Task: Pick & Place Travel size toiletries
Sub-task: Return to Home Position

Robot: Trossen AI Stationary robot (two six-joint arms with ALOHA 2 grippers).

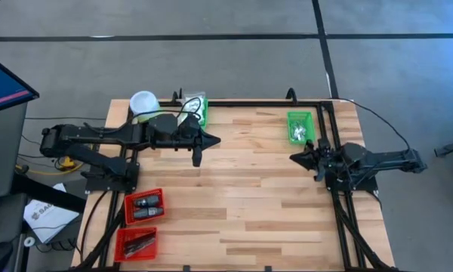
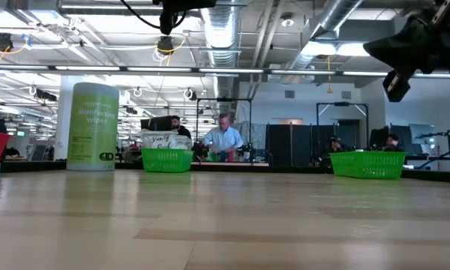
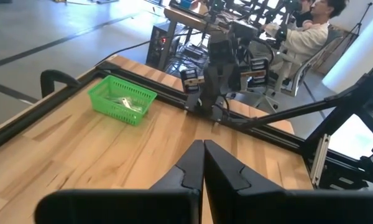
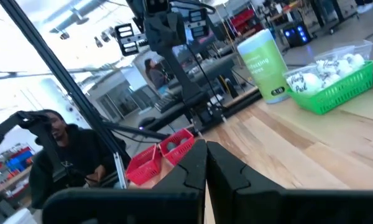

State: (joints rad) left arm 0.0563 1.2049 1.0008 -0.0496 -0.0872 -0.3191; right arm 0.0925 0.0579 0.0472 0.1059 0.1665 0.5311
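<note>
The travel size toiletries lie in baskets. White packets fill a green basket at the far edge. Silvery sachets lie in a second green basket at the far right. Dark grey pieces sit in two red baskets at the near left. My left gripper is shut and empty, held above the table's middle, just near of the packet basket. My right gripper is shut and empty too, above the right side, just near of the sachet basket.
A tall light-green canister with a white lid stands at the far left, next to the packet basket. Black frame rails run along the table's far and side edges. Bare wood spans the middle and near part. People sit beyond the table.
</note>
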